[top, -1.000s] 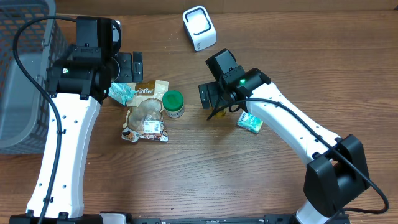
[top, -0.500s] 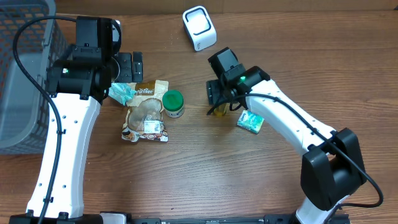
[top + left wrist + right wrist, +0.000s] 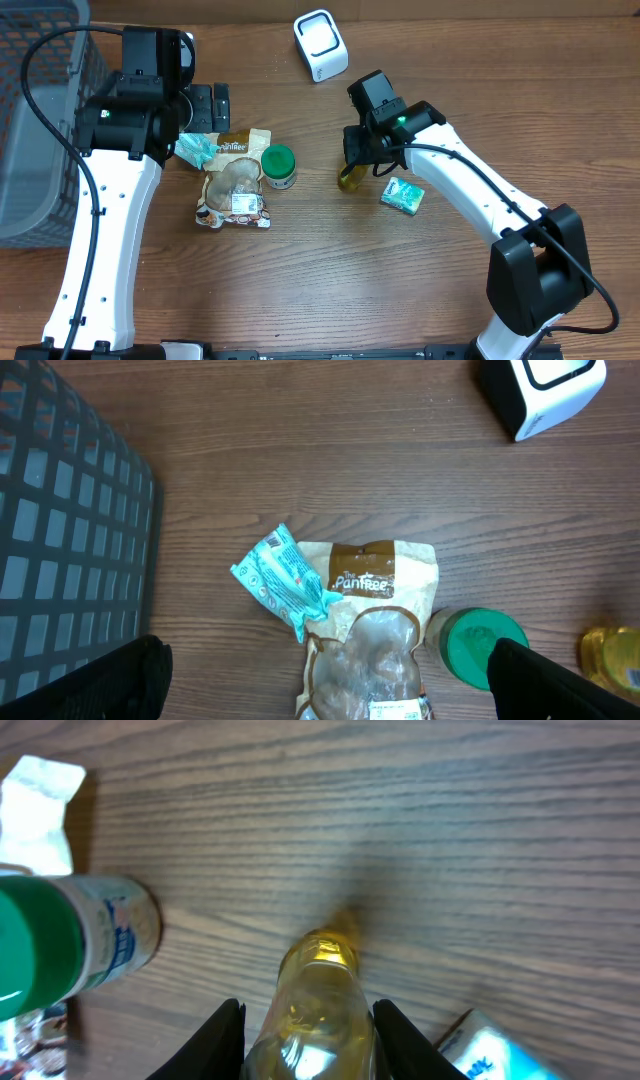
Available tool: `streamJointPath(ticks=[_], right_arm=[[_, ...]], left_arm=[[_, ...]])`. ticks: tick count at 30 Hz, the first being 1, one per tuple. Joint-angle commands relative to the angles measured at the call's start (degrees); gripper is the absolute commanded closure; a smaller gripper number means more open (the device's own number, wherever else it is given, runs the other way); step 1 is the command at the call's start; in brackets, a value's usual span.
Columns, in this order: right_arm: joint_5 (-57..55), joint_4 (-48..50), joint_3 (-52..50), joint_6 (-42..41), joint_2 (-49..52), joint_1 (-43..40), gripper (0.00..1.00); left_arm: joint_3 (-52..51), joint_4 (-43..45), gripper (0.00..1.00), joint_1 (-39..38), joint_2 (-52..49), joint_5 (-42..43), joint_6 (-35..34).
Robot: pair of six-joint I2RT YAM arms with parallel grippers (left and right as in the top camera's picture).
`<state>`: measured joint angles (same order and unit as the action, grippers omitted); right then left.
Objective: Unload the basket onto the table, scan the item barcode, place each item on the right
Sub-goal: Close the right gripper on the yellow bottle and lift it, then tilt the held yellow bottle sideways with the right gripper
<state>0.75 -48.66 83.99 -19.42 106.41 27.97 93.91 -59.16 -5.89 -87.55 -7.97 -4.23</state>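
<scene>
— Around the yellow bottle (image 3: 349,178), what hems it in?

— The right gripper (image 3: 357,162) comes down over it, one finger pressed to each flank, so the bottle is clamped. Whether it rests on the wooden table (image 3: 330,290) I cannot tell. A small teal-and-white carton (image 3: 402,196) lies near it on the right-arm side, not touching. On the opposite side a green-capped jar (image 3: 278,166) stands near, with bare wood between them.

— And past the jar?

— Farther from the bottle that way is a brown snack pouch (image 3: 235,185), just beside the jar. A teal sachet (image 3: 197,150) overlaps the pouch's top corner. A grey mesh basket (image 3: 30,130) sits at the table's edge, well apart from the bottle.

— The scanner?

— The white barcode scanner (image 3: 321,45) sits beyond the bottle toward the far edge, well apart, with open board between the two.

— The other arm?

— The left gripper (image 3: 212,108) hangs on the jar's side of the bottle, above the sachet. Its fingers are spread wide and hold nothing.

— Free room?

— The widest bare stretch is on the bottle's near side, plain brown grain reaching the front edge. The right arm slants across the corner beyond the carton.
</scene>
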Motion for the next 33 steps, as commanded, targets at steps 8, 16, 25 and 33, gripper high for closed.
streamJointPath(ticks=[8, 16, 25, 33], right_arm=[[33.7, -2.3, 2.4, 7.2, -11.2, -9.3, 0.71], [59.9, -11.6, 2.4, 16.3, -16.0, -20.6, 0.80], [72.2, -23.1, 2.2, 26.8, -16.0, -24.6, 0.80], [76.1, -31.3, 2.2, 33.4, -16.0, -24.6, 0.89]], left_arm=[[0.7, 0.0, 0.00, 0.2, -0.3, -0.5, 0.9], [0.7, 0.0, 0.00, 0.2, -0.3, -0.5, 0.9], [0.7, 0.0, 0.01, 0.2, -0.3, -0.5, 0.9], [0.7, 0.0, 0.00, 0.2, -0.3, -0.5, 0.9]])
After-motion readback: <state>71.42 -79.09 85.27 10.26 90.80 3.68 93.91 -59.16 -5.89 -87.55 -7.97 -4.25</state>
